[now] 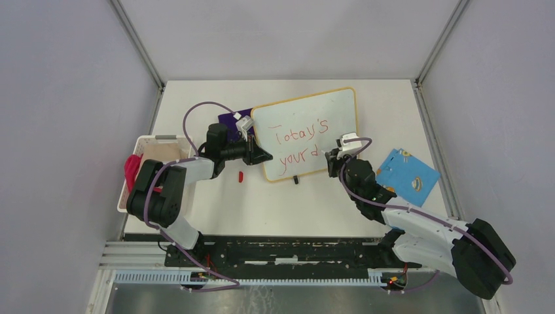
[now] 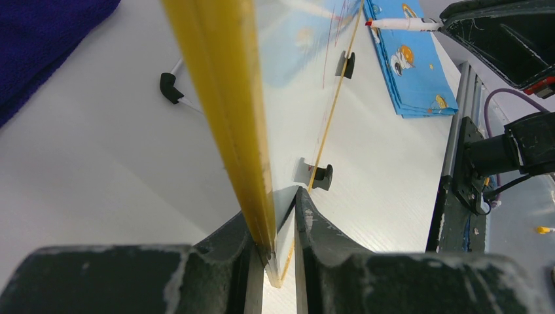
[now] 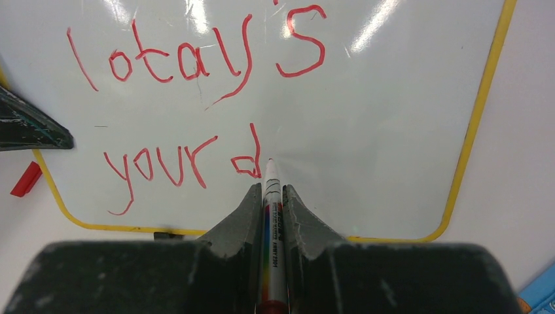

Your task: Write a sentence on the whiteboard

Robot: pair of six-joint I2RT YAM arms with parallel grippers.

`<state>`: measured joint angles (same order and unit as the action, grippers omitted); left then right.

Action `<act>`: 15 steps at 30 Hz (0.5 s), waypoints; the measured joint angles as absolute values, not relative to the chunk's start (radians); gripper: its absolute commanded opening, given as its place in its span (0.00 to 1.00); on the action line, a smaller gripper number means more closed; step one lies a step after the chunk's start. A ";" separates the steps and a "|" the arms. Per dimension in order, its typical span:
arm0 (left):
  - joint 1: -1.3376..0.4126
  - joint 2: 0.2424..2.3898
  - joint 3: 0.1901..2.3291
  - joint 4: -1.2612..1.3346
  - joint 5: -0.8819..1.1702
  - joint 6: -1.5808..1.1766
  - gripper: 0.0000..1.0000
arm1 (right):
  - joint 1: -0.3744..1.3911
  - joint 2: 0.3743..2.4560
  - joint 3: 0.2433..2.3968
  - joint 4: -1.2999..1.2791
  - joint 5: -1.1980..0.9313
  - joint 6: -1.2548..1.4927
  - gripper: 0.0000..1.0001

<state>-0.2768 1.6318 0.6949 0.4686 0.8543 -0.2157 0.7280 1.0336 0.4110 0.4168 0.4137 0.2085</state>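
Observation:
The whiteboard [image 1: 327,121], white with a yellow frame, lies on the table and bears red writing [image 1: 298,140] that reads "Totay's" over "your d". My left gripper [image 1: 260,156] is shut on the whiteboard's left edge [image 2: 252,190], the yellow frame clamped between its fingers. My right gripper [image 1: 334,157] is shut on a white marker [image 3: 271,222] with a rainbow stripe. The marker's tip is just off the board right beside the "d" [image 3: 245,160] of the second line. The marker also shows in the left wrist view [image 2: 402,25].
A red marker cap [image 1: 240,176] lies left of the board's lower edge. A blue patterned cloth [image 1: 407,175] lies at the right, a dark purple cloth [image 1: 230,118] behind the left gripper. A white basket [image 1: 152,157] with red and tan things stands at the far left.

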 measured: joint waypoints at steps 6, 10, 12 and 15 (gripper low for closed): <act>-0.277 1.632 0.695 0.469 0.854 -0.216 0.02 | 0.719 1.054 0.428 0.405 0.432 0.212 0.00; -0.277 1.632 0.695 0.469 0.854 -0.216 0.02 | 0.717 1.063 0.430 0.401 0.435 0.213 0.00; -0.277 1.632 0.695 0.469 0.854 -0.216 0.02 | 0.717 1.064 0.430 0.401 0.435 0.214 0.00; -0.277 1.632 0.695 0.469 0.854 -0.216 0.02 | 0.715 1.065 0.430 0.401 0.436 0.215 0.00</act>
<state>-0.2768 1.6318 0.6949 0.4686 0.8543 -0.2157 0.7147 1.0653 0.4305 0.4011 0.4358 0.2146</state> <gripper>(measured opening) 0.247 0.177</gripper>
